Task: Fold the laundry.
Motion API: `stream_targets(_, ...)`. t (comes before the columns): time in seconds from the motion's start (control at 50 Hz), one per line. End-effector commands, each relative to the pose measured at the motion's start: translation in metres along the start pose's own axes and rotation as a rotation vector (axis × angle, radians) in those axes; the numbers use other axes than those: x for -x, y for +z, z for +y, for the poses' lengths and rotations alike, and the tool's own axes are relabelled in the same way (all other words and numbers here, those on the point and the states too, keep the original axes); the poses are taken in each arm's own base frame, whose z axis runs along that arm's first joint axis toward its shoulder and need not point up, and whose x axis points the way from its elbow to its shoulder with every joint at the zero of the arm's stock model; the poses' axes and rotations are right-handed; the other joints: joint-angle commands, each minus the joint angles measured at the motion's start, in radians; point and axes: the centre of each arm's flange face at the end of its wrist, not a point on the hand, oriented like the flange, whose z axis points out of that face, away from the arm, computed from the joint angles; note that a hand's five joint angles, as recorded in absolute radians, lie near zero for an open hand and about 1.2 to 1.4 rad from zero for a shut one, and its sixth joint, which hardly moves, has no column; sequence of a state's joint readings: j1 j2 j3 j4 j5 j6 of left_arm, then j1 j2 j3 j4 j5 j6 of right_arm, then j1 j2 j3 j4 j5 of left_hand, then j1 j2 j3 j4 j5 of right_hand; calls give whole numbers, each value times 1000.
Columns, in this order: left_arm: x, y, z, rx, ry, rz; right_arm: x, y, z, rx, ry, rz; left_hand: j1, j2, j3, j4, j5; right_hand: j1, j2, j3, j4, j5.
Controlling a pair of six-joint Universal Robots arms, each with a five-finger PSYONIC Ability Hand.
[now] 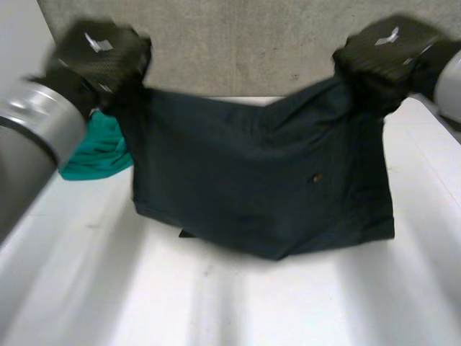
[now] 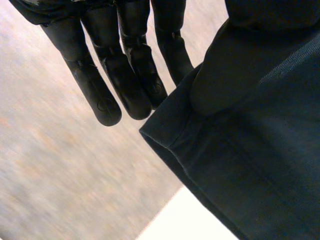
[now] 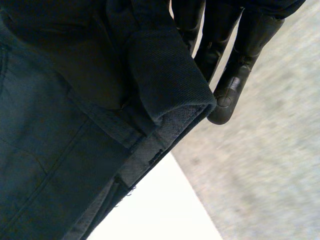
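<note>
A dark navy garment (image 1: 266, 180) hangs spread between my two hands above the white table (image 1: 216, 303), and its lower edge hangs free above the tabletop. My left hand (image 1: 101, 50) grips its upper left corner. In the left wrist view the hemmed corner (image 2: 250, 150) wraps over the thumb beside the straight fingers (image 2: 125, 85). My right hand (image 1: 389, 47) grips the upper right corner. In the right wrist view a folded seam edge of the garment (image 3: 60, 150) bunches over the thumb next to the fingers (image 3: 230, 85).
A green cloth (image 1: 97, 148) lies on the table at the left, partly behind the garment and my left arm. A grey wall (image 1: 238, 43) stands close behind the table's far edge.
</note>
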State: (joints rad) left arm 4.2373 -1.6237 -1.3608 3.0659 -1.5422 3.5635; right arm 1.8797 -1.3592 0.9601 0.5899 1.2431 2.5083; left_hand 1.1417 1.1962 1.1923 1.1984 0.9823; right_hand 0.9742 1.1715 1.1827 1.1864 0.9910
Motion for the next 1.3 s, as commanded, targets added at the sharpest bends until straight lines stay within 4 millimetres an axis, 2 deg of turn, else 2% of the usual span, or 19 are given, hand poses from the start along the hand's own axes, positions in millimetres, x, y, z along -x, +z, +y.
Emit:
stream_targets(0.02,-29,69,69,151,-5,39,21,56,44,128,2,-45,255,200,204,198,239,422,225,214,210,231)
stream_targets(0.08,-31,92,65,113,-1,-5,10,74,45,102,-5,32,255,200,204,198,239,422,225,214,210,231)
stream_targets(0.14,-24,121,40,5,-11,-101,-10,99,32,-17,-37,178,255,200,204,198,239,422,225,214,210,231)
stream_targets(0.16,-18,127,31,-29,-14,-133,-23,106,17,-116,-47,266,255,200,204,198,239,422,225,214,210,231)
stream_targets(0.22,6,142,-14,-200,-51,-257,-44,109,-11,-292,-36,397,255,200,204,198,239,422,225,214,210,231)
stream_targets(0.24,12,143,-27,-249,-60,-286,-59,108,-31,-422,-20,481,255,200,204,198,239,422,225,214,210,231)
stream_targets(0.26,25,144,-51,-343,-76,-341,-65,106,-39,-480,-9,519,255,200,204,198,239,422,225,214,210,231)
stream_targets(0.32,47,138,-85,-495,-93,-422,-83,93,-66,-639,19,622,255,200,204,198,239,422,225,214,210,231)
stream_targets(0.36,50,137,-89,-512,-101,-437,-87,87,-69,-646,27,645,255,200,204,198,239,422,225,214,210,231)
stream_targets(0.44,36,138,-81,-475,-116,-398,-81,90,-59,-579,42,619,255,200,204,198,239,422,225,214,210,231)
stream_targets(0.52,17,148,-52,-375,-105,-345,-63,106,-30,-450,64,536,255,200,204,198,239,422,225,214,210,231)
stream_targets(0.66,-27,160,43,-69,-67,-217,-17,136,44,-172,92,375,255,200,204,198,239,422,225,214,210,231)
stream_targets(0.72,-40,157,67,16,-63,-175,1,141,72,-54,75,310,255,200,204,198,239,422,225,214,210,231)
stream_targets(0.8,-61,143,115,178,-53,-100,25,139,96,67,31,225,255,200,204,198,239,422,225,214,210,231)
stream_targets(0.9,-80,121,151,312,-35,-30,42,131,113,166,15,150,255,200,204,198,239,422,225,214,210,231)
stream_targets(0.98,-83,102,154,364,-27,7,48,118,115,225,24,102,255,200,204,198,239,422,225,214,210,231)
stream_targets(1.14,-74,48,122,351,-30,117,65,58,107,375,7,-124,255,200,204,198,239,422,225,214,210,231)
stream_targets(1.2,-72,19,113,359,-12,163,72,41,109,423,-20,-191,255,200,204,198,239,422,225,214,210,231)
stream_targets(1.3,-59,-41,98,343,167,217,85,-7,106,508,-104,-308,255,200,204,198,239,422,225,214,210,231)
